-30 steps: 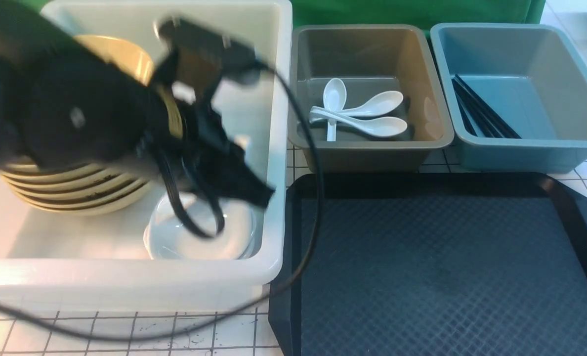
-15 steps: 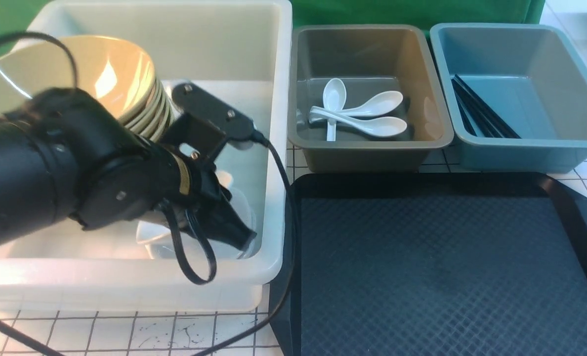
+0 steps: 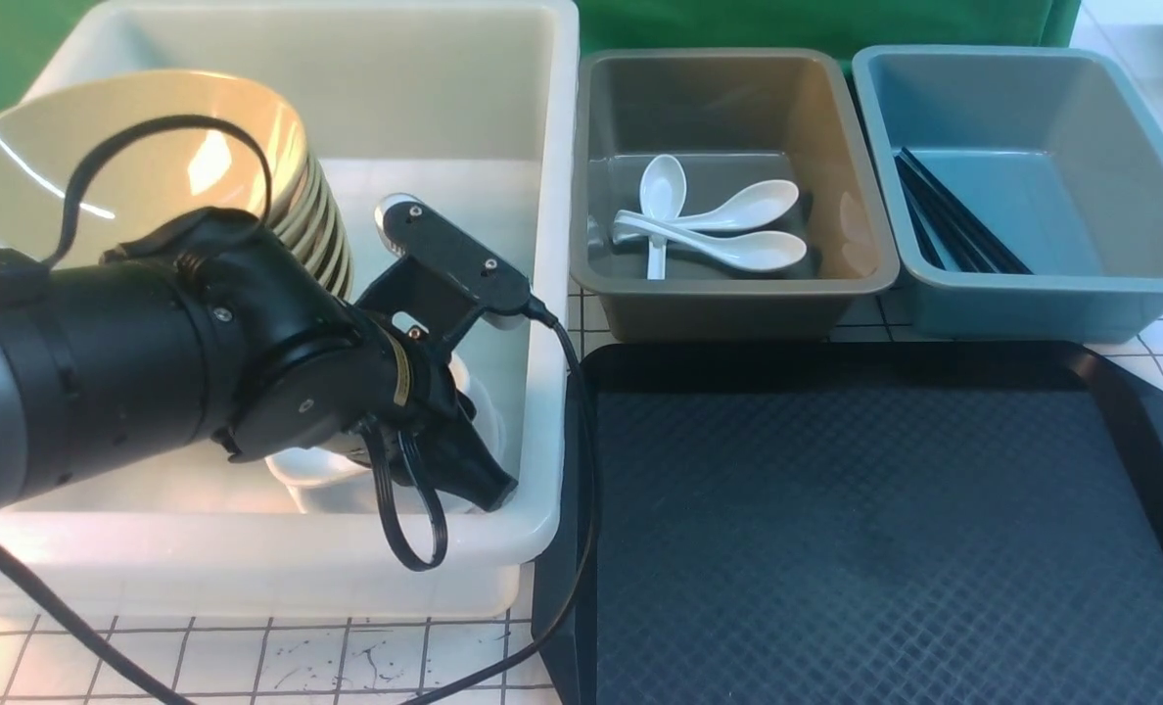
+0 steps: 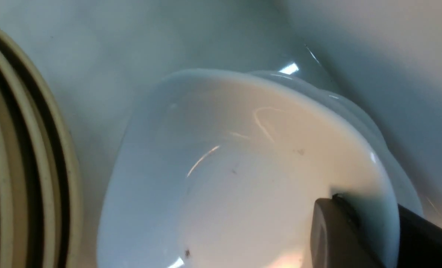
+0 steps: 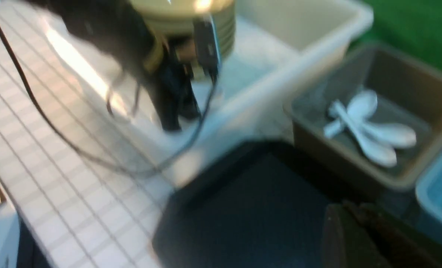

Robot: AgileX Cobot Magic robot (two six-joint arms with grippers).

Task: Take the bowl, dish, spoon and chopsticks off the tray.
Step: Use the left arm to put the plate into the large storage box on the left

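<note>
My left gripper point(image 3: 484, 480) reaches down into the deep white tub point(image 3: 542, 294). It is shut on the rim of a small white dish point(image 4: 243, 178), which it holds on or just above the stack of white dishes point(image 3: 474, 411) at the tub's near right corner. One finger point(image 4: 332, 234) lies inside the dish and the other outside. A tilted stack of tan bowls point(image 3: 151, 166) fills the tub's left side. The black tray point(image 3: 885, 529) shows only its textured surface. My right gripper point(image 5: 351, 219) hangs above the tray with its jaws together; it is out of the front view.
A grey bin point(image 3: 856, 196) behind the tray holds white spoons point(image 3: 728, 230). A blue bin point(image 3: 1081, 147) to its right holds black chopsticks point(image 3: 953, 230). The left arm's cable point(image 3: 581, 470) hangs over the tub's right wall beside the tray.
My left arm has swung down inside the tub, bringing the white dish down over the dish stack. Its motion blur has gone. The tray and bins have not changed.
</note>
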